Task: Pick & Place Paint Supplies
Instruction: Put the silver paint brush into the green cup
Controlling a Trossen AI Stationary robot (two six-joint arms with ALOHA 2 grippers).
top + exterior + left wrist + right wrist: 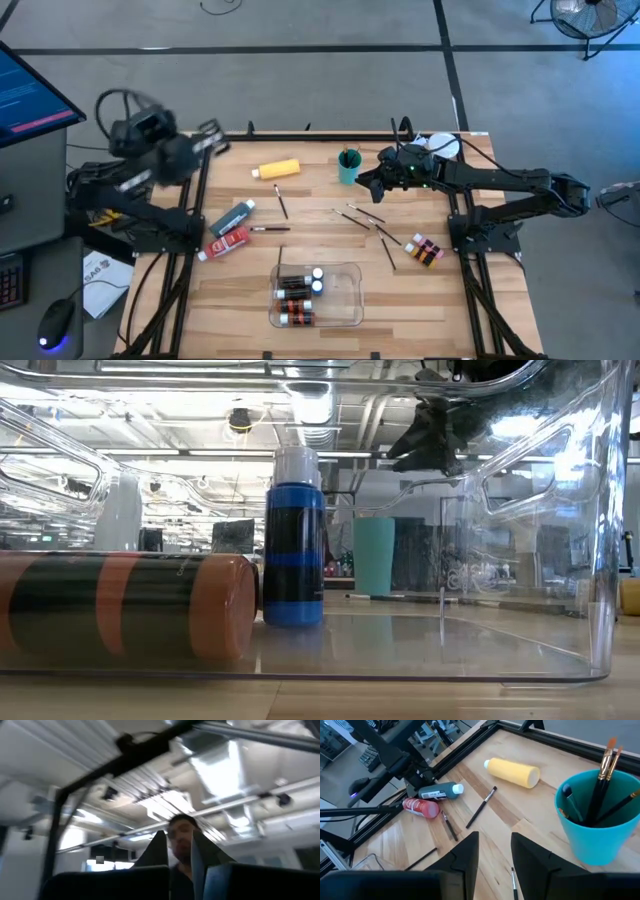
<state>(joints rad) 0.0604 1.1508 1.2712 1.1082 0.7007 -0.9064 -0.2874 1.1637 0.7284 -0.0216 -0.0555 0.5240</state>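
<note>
From above, your left tool (212, 137) is smeared by motion blur, so its fingers cannot be read there. In the low view, the orange-banded bottle (120, 605) runs off the picture's left edge, and the clear tray (560, 560) warps everything behind it. The teal cup (597, 817) hides the lower ends of its brushes (605, 775).

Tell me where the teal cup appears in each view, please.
High view: teal cup stands near the table's far edge, right of the yellow bottle.
Low view: teal cup shows through the clear tray, right of the blue tube.
Left wrist view: not in it.
Right wrist view: teal cup holds brushes.
Shared landmark: yellow bottle.
</note>
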